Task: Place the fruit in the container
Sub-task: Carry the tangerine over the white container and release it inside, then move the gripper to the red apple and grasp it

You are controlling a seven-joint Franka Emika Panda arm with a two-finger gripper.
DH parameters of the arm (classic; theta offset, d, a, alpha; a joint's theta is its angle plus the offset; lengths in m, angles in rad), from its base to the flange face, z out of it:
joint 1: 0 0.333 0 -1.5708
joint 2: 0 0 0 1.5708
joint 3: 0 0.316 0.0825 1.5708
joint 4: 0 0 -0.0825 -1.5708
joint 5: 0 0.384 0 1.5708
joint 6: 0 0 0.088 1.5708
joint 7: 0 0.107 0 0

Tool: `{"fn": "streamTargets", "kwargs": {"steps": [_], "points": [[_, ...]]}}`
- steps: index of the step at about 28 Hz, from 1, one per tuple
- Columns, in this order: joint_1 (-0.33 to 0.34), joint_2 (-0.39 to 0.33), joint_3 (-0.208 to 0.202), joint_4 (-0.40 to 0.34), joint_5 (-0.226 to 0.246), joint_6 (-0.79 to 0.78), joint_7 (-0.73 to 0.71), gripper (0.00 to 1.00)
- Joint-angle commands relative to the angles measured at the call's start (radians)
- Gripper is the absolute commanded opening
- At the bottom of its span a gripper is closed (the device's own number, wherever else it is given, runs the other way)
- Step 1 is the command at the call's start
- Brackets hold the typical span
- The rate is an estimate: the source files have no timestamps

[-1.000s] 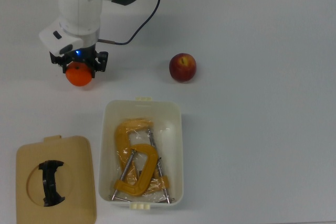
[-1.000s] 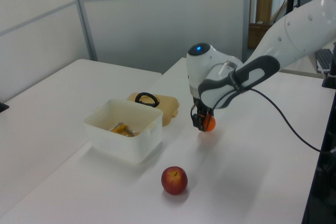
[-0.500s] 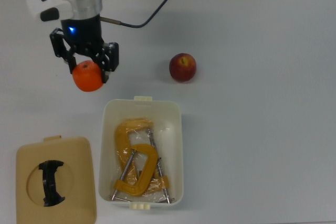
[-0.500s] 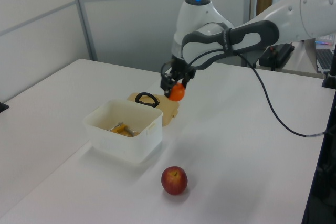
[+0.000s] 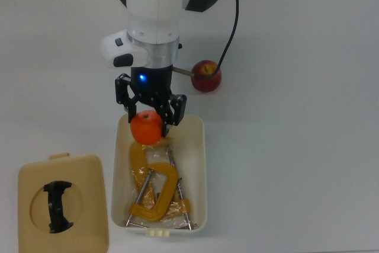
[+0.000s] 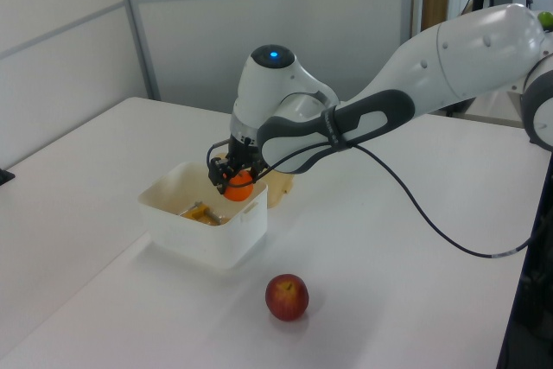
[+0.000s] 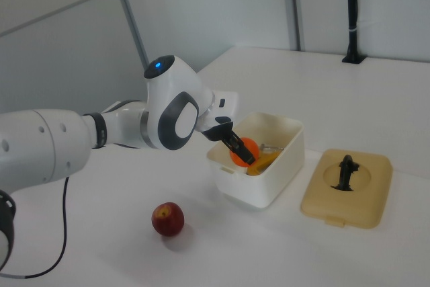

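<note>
My gripper (image 5: 149, 122) is shut on the orange citrus (image 5: 146, 128) and holds it over the upper end of the cream-white container (image 5: 202, 170) in the top view. The left view has the orange (image 6: 238, 187) in front of the tub's far rim (image 6: 203, 239), while in the right view it (image 7: 243, 150) hangs inside the tub's opening (image 7: 269, 186). The dark-red apple (image 5: 206, 76) rests on the table above and to the right of the container in the top view, partly behind the arm's cable. It lies apart from the tub in the other views (image 6: 287, 297) (image 7: 168, 219).
Yellow C-clamps (image 5: 155, 191) in clear wrapping fill the lower part of the container. The flat tan lid with a black handle (image 5: 83, 205) lies on the table at the top view's lower left (image 7: 346, 196). The white arm reaches in from the top view's upper edge.
The gripper lifted the orange off the table at the top view's left, then carried it right and down to the container's upper end. The apple has not moved.
</note>
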State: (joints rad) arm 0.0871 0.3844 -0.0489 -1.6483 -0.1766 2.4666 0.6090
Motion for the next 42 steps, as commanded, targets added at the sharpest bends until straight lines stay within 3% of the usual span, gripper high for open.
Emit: {"fn": "streamTargets", "kwargs": {"steps": [1,11,16,22,28,37,42], "points": [[0.002,0.027,-0.008,0.042,-0.049,0.006,0.044,1.0],[0.017,-0.015,0.0,0.036,-0.05,-0.069,0.012,1.0],[0.02,-0.055,0.056,0.012,-0.035,-0.26,-0.116,1.0],[0.02,-0.136,0.13,-0.095,-0.034,-0.345,-0.143,1.0],[0.022,-0.154,0.191,-0.18,-0.038,-0.345,-0.138,1.0],[0.065,-0.162,0.213,-0.265,-0.057,-0.341,-0.134,1.0],[0.074,-0.162,0.215,-0.317,-0.101,-0.321,-0.104,1.0]]}}
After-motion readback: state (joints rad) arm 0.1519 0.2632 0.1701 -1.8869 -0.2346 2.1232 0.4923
